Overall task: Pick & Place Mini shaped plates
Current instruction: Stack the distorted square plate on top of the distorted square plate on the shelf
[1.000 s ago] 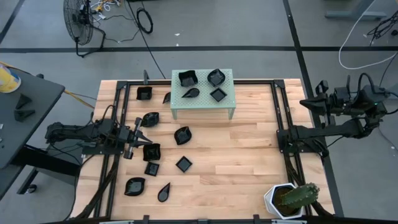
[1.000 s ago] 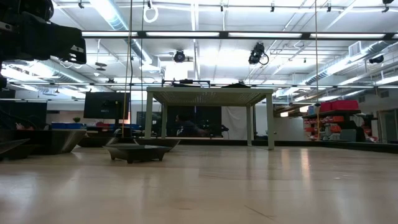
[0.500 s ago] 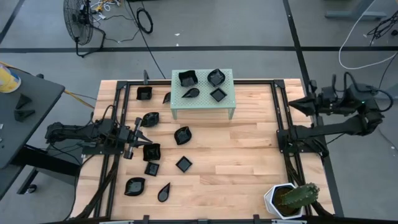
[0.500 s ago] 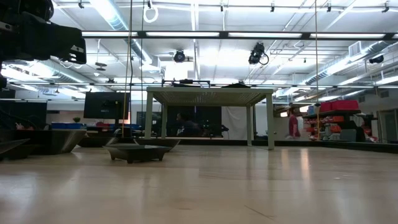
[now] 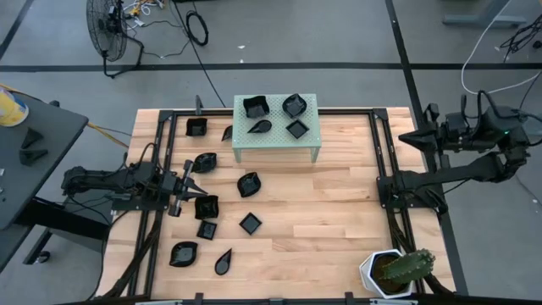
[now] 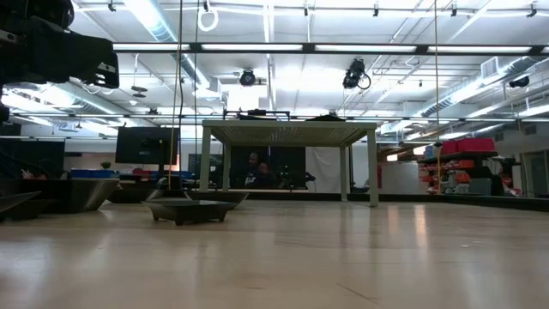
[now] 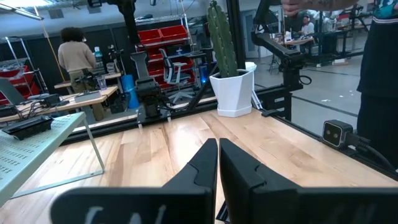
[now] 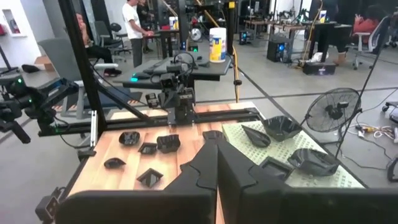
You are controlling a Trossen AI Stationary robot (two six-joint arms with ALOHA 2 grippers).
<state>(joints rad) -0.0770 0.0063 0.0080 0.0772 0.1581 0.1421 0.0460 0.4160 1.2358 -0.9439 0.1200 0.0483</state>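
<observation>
Several glossy black mini plates rest flat on the wooden table, among them a wavy one [image 5: 248,184], a square one [image 5: 250,223] and a teardrop one [image 5: 223,262]. Several more sit on the pale green perforated stand [image 5: 275,144], such as one at its far left corner [image 5: 255,107]. My left gripper [image 5: 193,185] is shut and raised over the table's left side, pointing right, just left of a plate [image 5: 206,207]. My right gripper [image 5: 412,138] is shut and raised over the right rail. It points toward the stand [image 8: 292,177] and touches nothing.
A white hexagonal pot with a cactus [image 5: 391,270] stands at the near right corner. Black rails [image 5: 383,169] run along both sides of the table. Bare wood [image 5: 339,212] lies between the stand and the pot. People [image 7: 76,56] are in the room beyond.
My right arm has swung a little over the right rail, first toward the table's left, then back toward the right. My left arm and all the plates have stayed where they were.
</observation>
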